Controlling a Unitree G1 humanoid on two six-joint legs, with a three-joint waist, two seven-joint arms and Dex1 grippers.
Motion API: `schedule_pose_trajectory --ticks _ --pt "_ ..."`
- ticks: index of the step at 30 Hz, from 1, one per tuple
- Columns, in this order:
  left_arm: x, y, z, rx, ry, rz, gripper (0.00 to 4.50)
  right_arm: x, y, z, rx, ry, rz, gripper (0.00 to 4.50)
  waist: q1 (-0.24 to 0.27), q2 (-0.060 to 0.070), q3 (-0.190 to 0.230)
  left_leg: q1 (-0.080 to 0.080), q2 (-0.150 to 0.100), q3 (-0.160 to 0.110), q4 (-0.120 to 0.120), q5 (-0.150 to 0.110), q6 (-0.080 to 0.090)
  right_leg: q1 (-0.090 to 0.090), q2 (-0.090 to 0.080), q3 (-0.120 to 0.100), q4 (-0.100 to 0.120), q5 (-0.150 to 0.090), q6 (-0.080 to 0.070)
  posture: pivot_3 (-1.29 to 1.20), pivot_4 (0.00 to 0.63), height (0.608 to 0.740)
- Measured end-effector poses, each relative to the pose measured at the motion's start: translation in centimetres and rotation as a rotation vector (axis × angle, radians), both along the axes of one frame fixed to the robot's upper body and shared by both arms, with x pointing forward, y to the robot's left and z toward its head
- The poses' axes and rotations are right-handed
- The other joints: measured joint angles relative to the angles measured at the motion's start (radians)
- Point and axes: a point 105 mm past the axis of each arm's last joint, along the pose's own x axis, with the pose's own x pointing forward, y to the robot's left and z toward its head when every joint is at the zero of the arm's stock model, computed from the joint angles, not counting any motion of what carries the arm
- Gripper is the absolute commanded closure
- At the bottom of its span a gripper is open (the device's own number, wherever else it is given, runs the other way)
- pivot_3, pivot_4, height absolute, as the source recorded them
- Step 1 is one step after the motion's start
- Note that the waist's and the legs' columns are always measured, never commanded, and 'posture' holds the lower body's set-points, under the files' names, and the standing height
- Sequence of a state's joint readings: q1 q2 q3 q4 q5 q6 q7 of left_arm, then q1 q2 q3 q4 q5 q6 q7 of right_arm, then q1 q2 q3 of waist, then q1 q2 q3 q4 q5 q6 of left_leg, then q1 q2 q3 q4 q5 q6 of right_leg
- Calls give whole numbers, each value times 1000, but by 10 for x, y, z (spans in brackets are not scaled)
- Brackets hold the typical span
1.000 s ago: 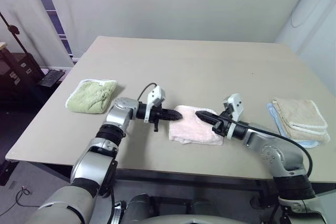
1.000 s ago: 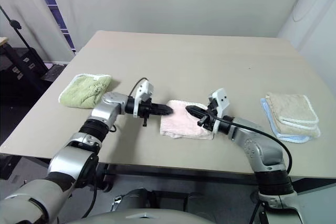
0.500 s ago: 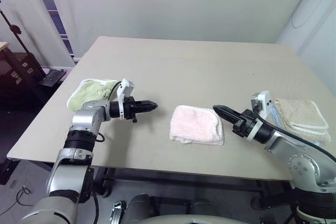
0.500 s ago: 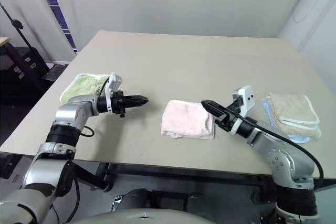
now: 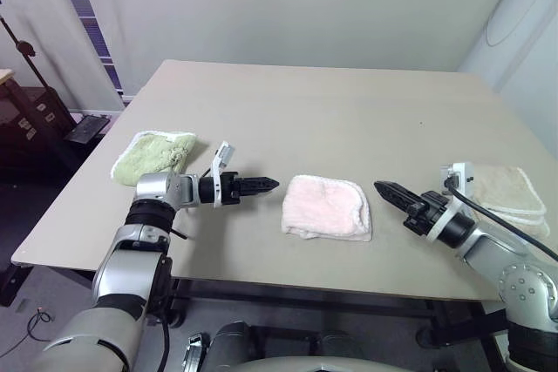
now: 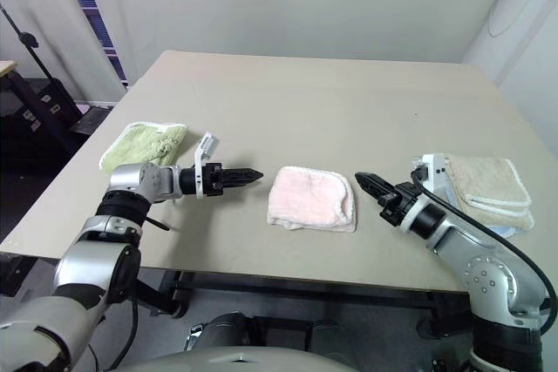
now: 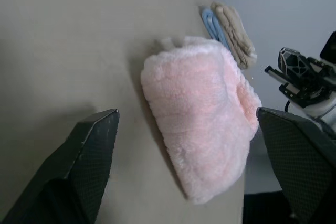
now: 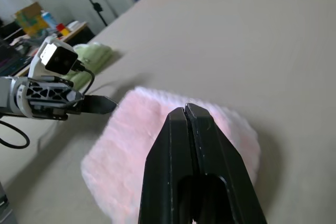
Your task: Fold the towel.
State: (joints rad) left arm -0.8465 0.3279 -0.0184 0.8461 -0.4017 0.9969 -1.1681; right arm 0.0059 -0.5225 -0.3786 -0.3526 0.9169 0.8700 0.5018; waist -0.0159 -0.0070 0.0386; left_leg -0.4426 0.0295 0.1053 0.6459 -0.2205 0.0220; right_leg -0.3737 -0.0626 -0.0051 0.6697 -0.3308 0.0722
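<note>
The towel [image 5: 327, 206], pale pink terry cloth, lies folded into a small thick pad near the table's front edge, with nothing touching it. My left gripper [image 5: 263, 186] hovers just to its left, pointing at it, fingers spread wide and empty. In the left wrist view its fingers [image 7: 89, 150] frame the towel [image 7: 202, 129]. My right gripper [image 5: 390, 190] hangs to the towel's right, shut on nothing, tip aimed at the towel. The right wrist view shows its pressed-together fingers [image 8: 185, 129] over the pink towel [image 8: 131, 161].
A folded light green towel [image 5: 155, 156] lies at the table's left. A beige towel on a pale blue one [image 5: 499, 191] sits at the right edge. The tan table [image 5: 305, 102] stretches far back. A tripod and desk stand off the left side.
Both grippers have drawn away from the towel, the left one leftward, the right one rightward. The left gripper has rolled and opened wide. The towel has stayed put.
</note>
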Motion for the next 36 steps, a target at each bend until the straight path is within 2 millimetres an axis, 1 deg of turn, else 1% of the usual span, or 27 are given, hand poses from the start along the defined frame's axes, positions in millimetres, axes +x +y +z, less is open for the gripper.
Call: schedule_pose_trajectory --ticks 3,5,9,13,17,22,26,28,30,33,34,35,36 --pt "-8 -17 -8 30 111 -61 25 -3 -1 0 1 6 -16 4500 -1 0 0 0 0 0 0 0 0 0 0 0 -1 0 0 0 0 740" --pt "-10 -25 -8 26 145 -89 25 -5 -1 0 1 6 -26 4500 -1 0 0 0 0 0 0 0 0 -1 0 0 -1 0 0 0 0 740" --pt "-12 -41 -9 42 173 -126 25 -9 0 -2 8 18 -45 4500 5 1 0 0 0 0 -1 0 0 0 -1 0 -3 0 0 0 0 740" --pt "-15 -57 -10 25 210 -143 25 -13 -4 -5 10 33 -82 4500 9 2 -1 0 -3 0 -1 -2 2 1 -4 0 -5 0 0 0 0 740" --pt "-25 -79 -11 -16 256 -191 25 -14 -4 -4 16 33 -96 4500 9 2 -1 0 -7 0 -1 -3 4 1 -8 0 -6 0 0 0 0 740" --pt "-32 -97 -12 -29 283 -226 25 -14 -6 -6 10 42 -126 4500 12 2 -1 -1 -10 0 -1 -4 6 2 -10 0 -6 0 0 0 0 740" --pt "-34 -113 -15 -40 286 -212 25 -12 -8 -5 8 40 -148 4500 29 3 -2 -1 -14 0 -1 -4 7 2 -14 -1 -7 0 0 0 0 740" --pt "-33 -118 -17 -44 276 -187 421 -9 -8 -3 8 26 -159 4500 34 3 -3 -1 -15 0 -1 -4 7 5 -17 -3 -7 0 0 0 0 740" --pt "-31 -123 -21 -29 262 -167 1015 -8 -9 -1 8 15 -165 4500 34 3 -2 -1 -17 1 -1 -4 7 6 -20 -4 -8 1 1 0 0 740" --pt "-32 -123 -25 -12 271 -151 2160 -8 -10 -2 7 21 -174 4500 27 3 -2 -1 -17 1 -1 -4 8 7 -21 -4 -13 6 10 0 0 740" --pt "-32 -124 -27 -2 274 -151 2433 -8 -11 -3 8 24 -177 4500 25 3 -2 -1 -17 1 -1 -4 8 7 -21 -4 -14 7 12 0 0 740" --pt "-33 -124 -29 11 273 -155 2881 -8 -12 -4 8 26 -181 4500 25 3 -2 -1 -17 1 -1 -5 8 7 -21 -4 -14 7 12 0 0 740" --pt "-34 -125 -30 20 267 -157 3221 -8 -12 -4 8 27 -183 4500 26 3 -2 -1 -17 1 -1 -5 8 7 -21 -4 -15 7 12 0 0 740"
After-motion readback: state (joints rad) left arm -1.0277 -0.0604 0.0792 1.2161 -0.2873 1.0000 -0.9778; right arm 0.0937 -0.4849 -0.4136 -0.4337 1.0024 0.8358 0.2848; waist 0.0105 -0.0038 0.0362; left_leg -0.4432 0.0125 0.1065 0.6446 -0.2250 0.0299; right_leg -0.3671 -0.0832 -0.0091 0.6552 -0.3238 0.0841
